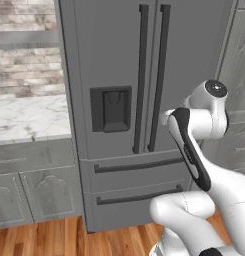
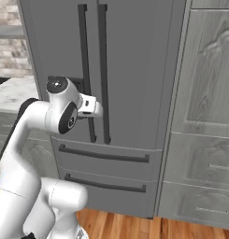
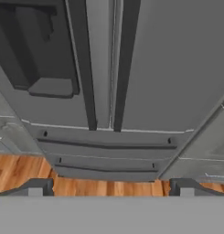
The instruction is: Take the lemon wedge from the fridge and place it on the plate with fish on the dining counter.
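Presently the hand (image 3: 111, 187) is seen from its own camera with the two dark fingertips (image 3: 35, 186) spread wide apart at the bottom of the view; nothing is held between them and nothing is touched. It is aimed at the fridge (image 3: 150, 68), at the seam between the two upper doors, and stands clear of the door face. In the two base views the fingertips themselves are hidden behind the white wrist and cannot be made out.

The fridge (image 1: 144, 75) is found fully closed: both upper doors are shut, the long dark handles (image 1: 142, 80) run side by side down the middle, and the two lower drawers (image 1: 139, 175) are pushed in. A dark dispenser recess (image 1: 110, 109) is set in the left door. The contents are concealed by the closed doors, so the position of the lemon wedge cannot be told.

To the left of the fridge, a marble worktop (image 1: 24, 117) over grey arched-panel cabinets (image 1: 34, 192) is recorded, cut off by the frame edge, with a brick wall (image 1: 24, 50) behind. To the right, tall grey cabinets (image 2: 209, 116) are noted, partly cropped. Wooden flooring (image 1: 44, 240) is visible below.
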### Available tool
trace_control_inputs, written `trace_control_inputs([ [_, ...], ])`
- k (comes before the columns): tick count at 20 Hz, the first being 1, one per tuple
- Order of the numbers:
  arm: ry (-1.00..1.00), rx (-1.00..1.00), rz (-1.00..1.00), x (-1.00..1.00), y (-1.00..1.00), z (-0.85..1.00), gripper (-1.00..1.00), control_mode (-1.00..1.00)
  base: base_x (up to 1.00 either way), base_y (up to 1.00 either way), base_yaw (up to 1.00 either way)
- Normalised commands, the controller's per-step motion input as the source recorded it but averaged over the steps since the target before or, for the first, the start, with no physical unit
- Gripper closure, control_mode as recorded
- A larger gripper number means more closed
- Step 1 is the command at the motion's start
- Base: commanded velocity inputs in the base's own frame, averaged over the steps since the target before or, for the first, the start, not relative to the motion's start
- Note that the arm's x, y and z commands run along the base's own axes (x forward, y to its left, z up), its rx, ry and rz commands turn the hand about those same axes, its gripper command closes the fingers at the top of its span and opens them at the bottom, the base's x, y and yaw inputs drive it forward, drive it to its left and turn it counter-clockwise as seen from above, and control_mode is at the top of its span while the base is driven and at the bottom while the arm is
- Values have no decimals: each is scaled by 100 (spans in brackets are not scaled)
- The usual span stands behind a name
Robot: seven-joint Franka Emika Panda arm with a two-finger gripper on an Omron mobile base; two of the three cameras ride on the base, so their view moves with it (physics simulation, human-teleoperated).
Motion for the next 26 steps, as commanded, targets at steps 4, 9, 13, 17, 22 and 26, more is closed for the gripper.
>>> trace_control_inputs([
  [4, -47, 0, 0, 76, -9, 67, -100, -100, 0, 0, 0],
  [9, -22, 0, -5, 77, 0, 34, -100, -100, 0, 0, 0],
  [13, 0, 0, -1, 51, 0, 0, -100, -100, 0, 0, 0],
  [17, 0, 0, 0, 49, -12, 0, -100, -100, 0, 0, 0],
  [22, 0, 0, 0, 34, -2, 0, -100, -100, 0, 0, 0],
  [26, 0, 0, 0, 36, 0, -7, -100, -100, 0, 0, 0],
])
